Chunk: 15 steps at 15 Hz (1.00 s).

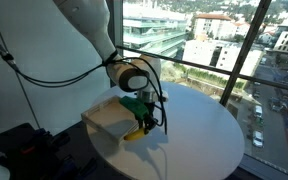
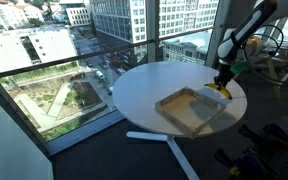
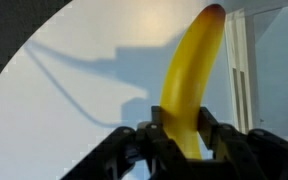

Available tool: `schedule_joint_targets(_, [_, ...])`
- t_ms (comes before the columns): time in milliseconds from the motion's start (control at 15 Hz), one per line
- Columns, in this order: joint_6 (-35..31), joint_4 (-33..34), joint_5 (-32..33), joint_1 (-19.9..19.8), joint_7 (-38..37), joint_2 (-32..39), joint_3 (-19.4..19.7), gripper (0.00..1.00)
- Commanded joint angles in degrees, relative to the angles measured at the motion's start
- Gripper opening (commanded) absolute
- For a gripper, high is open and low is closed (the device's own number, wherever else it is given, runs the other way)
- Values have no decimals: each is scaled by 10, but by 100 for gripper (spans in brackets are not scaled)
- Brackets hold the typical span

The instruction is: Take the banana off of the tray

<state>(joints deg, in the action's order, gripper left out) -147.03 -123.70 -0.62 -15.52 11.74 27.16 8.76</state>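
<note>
- The claw (image 3: 184, 140) is pinching the banana (image 3: 191, 80). In the wrist view its dark fingers (image 3: 149, 138) press against both sides of the fruit's middle.
- The banana is small, smooth and bright yellow, with no marks showing on the skin.
- It runs straight out ahead of the claw, bends slightly to one side, and ends in a dark brownish tip.
- The part held between the fingers shows between them.
- In the wrist view the tray (image 3: 240, 70) lies just beside the banana. Its light raised edge runs alongside the fruit, with the pale grey base beyond that edge.
- The banana is outside this edge, over the white table (image 3: 74, 90) and not over the tray's base.
- Dark shadows of the arm and cable fall on the table ahead of the claw.
- In an exterior view the claw (image 1: 144, 118) points down, with the banana (image 1: 136, 131) hanging under it at the rim of the tray (image 1: 104, 115).
- In that view a green part (image 1: 134, 102) sits just above the claw.
- In an exterior view the banana (image 2: 220, 92) shows as a yellow spot under the claw (image 2: 222, 84), at the far edge of the tray (image 2: 174, 103).
- I cannot tell whether the banana touches the table or hangs just above it.
</note>
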Motion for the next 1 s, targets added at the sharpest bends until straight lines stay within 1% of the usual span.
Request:
schedule_joint_targets(0, [-4, 3, -7, -14, 17, -1, -9, 69])
schedule_joint_targets(267, [-2, 3, -8, -14, 17, -1, -10, 99])
schedule_joint_targets(333, [-2, 3, -8, -14, 17, -1, -10, 100])
schedule_joint_targets(933, [11, -1, -2, -6, 9, -15, -8, 100])
